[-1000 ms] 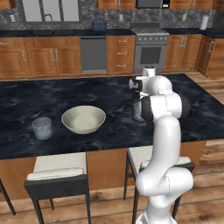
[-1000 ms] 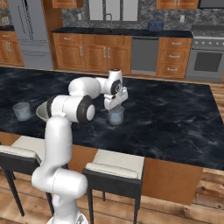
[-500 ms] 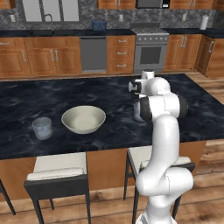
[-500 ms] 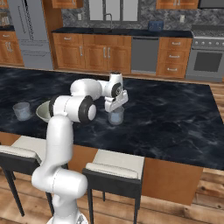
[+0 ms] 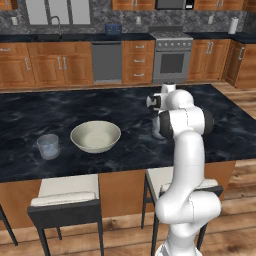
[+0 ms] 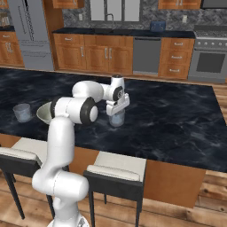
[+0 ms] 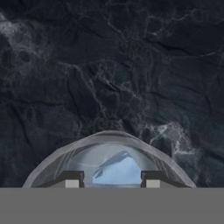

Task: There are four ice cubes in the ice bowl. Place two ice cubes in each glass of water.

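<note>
Got the gripper [image 7: 111, 179] half-closed around an ice cube [image 7: 117, 169], pale blue, wedged right between the two dark tips. Looks pinched rather than loose, though hard to swear to it from that angle.

Pointing straight down, parked directly over the near glass [image 7: 109, 133], with that round rim curving just under the fingertips. Same story from the right base view: gripper [image 6: 116, 108] right above the near glass [image 6: 116, 120], close, apparently not touching. Standing upright, mouth up, so no long axis to fuss about; just a straight drop, nothing sideways needed. Probably only takes letting go, maybe easing down a hair first to avoid a splash.

Further out on the dark marble counter [image 5: 125, 105]: ice bowl [image 5: 95, 144] well off to the robot's left, and the other glass [image 5: 48, 146] beyond that, farthest from the hand. Can't make out any cubes left in the bowl, too small to tell.

Compared with a second ago: barely anything. Seems to have sunk a touch toward the glass, grip width unchanged, bowl and both glasses exactly where they were.
</note>
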